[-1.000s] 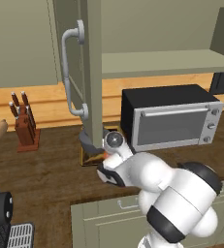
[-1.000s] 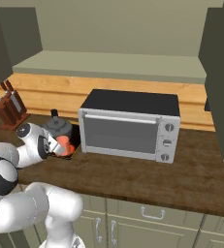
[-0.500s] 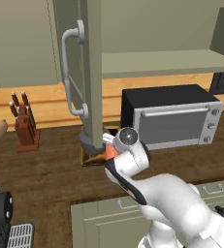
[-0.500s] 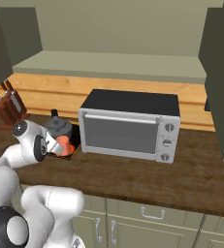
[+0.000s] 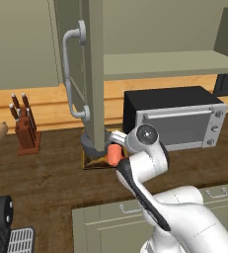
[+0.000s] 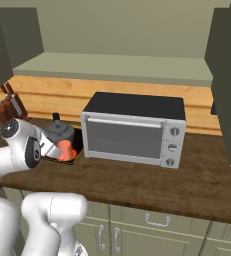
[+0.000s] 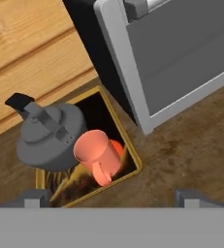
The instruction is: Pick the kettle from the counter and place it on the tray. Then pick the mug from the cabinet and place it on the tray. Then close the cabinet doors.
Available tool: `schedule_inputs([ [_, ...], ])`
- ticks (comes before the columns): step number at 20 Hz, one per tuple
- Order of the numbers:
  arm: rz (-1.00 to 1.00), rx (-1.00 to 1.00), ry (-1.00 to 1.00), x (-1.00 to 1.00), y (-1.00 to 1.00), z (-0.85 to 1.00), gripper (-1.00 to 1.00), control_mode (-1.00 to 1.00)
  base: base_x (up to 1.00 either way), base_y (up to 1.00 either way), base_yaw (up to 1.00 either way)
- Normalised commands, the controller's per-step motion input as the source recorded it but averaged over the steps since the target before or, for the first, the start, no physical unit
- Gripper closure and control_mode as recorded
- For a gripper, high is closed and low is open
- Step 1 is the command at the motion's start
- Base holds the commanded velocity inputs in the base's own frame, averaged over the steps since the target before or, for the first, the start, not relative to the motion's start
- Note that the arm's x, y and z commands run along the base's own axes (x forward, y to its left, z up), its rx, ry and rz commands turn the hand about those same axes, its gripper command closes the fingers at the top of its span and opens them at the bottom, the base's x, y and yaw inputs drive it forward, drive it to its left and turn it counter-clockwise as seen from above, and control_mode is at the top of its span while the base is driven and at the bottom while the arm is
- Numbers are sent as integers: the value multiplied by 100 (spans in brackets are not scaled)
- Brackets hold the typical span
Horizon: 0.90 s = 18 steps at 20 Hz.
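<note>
Hand view: the tray [image 7: 129, 154] is seen lying flat on the brown counter [image 7: 181, 145], just beside the black and silver microwave [image 7: 181, 63]. 2 things are held on the tray. The grey kettle [image 7: 48, 138] is stood on the far part of it, with the black handle pointed away toward the wooden wall. The orange mug [image 7: 99, 156] is set right next to the kettle, so close that the 2 look to be touching. The mug is stood upright, and its handle is turned toward the camera. The gripper [image 7: 111, 197] is held above the tray with its jaws spread wide, and nothing is gripped between them. 1 dark fingertip [image 7: 32, 197] is seen low on the left side and the other low on the right.

From the left base view, the mug [image 5: 115, 154] is seen on the tray [image 5: 93, 162], partly hidden behind the white arm. An open cabinet door [image 5: 93, 74] with a curved grey handle [image 5: 72, 74] is hung in front of the kettle, so most of the kettle is hidden. A wooden knife block [image 5: 25, 129] is stood well to the left.

From the right base view, the kettle [image 6: 61, 132] and the mug [image 6: 65, 150] are seen side by side, left of the microwave [image 6: 132, 130]. The cabinet [image 6: 117, 67] is open above.
</note>
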Motion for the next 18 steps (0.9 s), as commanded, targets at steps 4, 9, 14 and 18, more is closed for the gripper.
schedule_inputs([
  [4,0,0,0,-71,-14,44,-100,-100,0,0,0],
  [9,0,11,0,-59,-20,51,-100,-100,0,0,0],
  [14,1,18,5,-36,-6,47,-100,-100,0,0,0],
  [18,1,16,0,-46,0,36,-100,-100,0,0,0],
])
